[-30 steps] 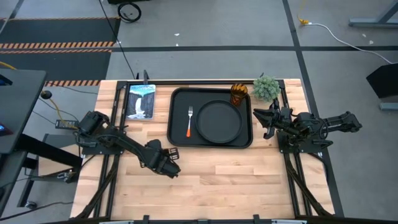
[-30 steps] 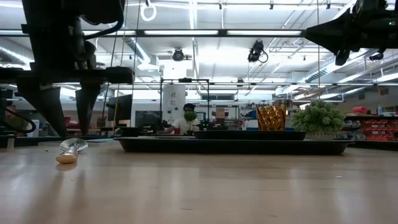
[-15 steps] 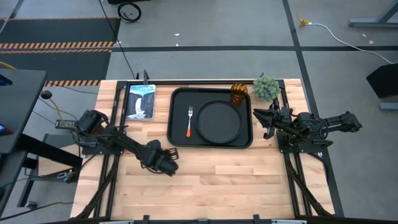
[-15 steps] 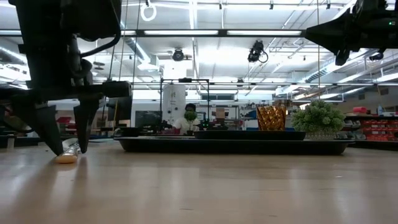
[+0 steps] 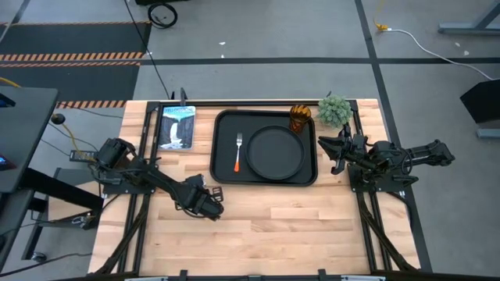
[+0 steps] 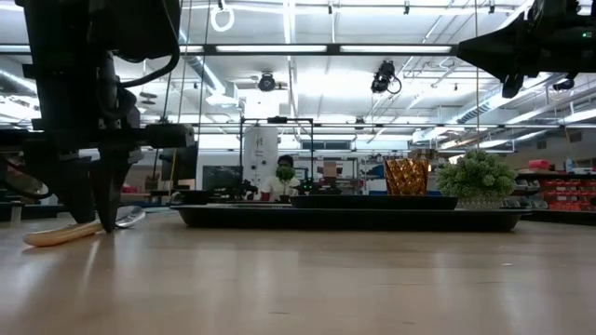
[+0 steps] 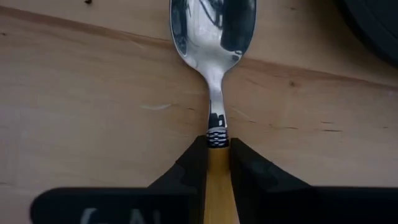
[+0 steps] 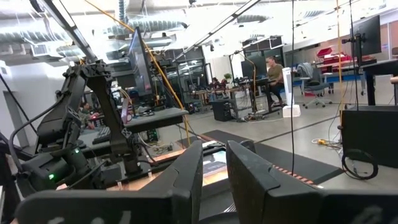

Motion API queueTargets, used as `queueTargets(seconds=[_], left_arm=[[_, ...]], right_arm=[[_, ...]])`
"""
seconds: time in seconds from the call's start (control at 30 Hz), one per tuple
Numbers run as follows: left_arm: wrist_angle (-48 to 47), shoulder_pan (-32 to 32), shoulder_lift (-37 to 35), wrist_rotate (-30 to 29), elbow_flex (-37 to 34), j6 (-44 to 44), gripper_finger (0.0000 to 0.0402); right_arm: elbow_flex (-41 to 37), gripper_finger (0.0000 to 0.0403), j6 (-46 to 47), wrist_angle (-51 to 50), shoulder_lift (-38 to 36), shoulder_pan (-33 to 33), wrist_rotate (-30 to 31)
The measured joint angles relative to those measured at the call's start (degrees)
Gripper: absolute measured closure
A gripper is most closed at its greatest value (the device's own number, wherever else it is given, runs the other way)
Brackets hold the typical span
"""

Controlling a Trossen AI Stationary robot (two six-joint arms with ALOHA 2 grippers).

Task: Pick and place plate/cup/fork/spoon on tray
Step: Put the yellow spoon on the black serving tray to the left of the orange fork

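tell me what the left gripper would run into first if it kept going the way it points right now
Probably the table. In the low view the left gripper, shut on the spoon at the handle, points almost straight down at the table. The left wrist view shows the spoon, bare wood and a dark rim edge ahead; depth is unclear.

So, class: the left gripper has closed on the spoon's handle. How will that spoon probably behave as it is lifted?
The spoon looks rigid metal, so it should not flop. The left gripper pinches only the yellow-orange handle, so the bowl end may droop or pivot. The slim, smooth handle could slip.
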Motion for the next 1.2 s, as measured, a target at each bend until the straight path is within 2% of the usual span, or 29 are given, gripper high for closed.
queueTargets(seconds=[0.3,0.63,0.77,0.97,1.2], left_arm=[[-3.9,0.2,-3.5,1.4,-0.2,0.4,0.0343],[-8.5,2.9,-9.1,-5.7,-0.2,3.5,0.0344],[-9.0,8.8,-11.4,-8.0,0.0,12.0,0.0344],[-7.6,21.7,-12.0,-10.0,4.1,31.9,0.0344],[6.0,33.1,-10.9,-11.2,6.0,50.6,0.0343]], right_arm=[[0.0,0.0325,0.0,0.0,0.0,0.0,0.0],[0.0,0.0325,0.0,0.0,0.0,0.0,0.0],[0.0,0.0325,0.0,0.0,0.0,0.0,0.0],[0.0,0.0325,0.0,0.0,0.0,0.0,0.0],[0.0,0.0325,0.0,0.0,0.0,0.0,0.0]])
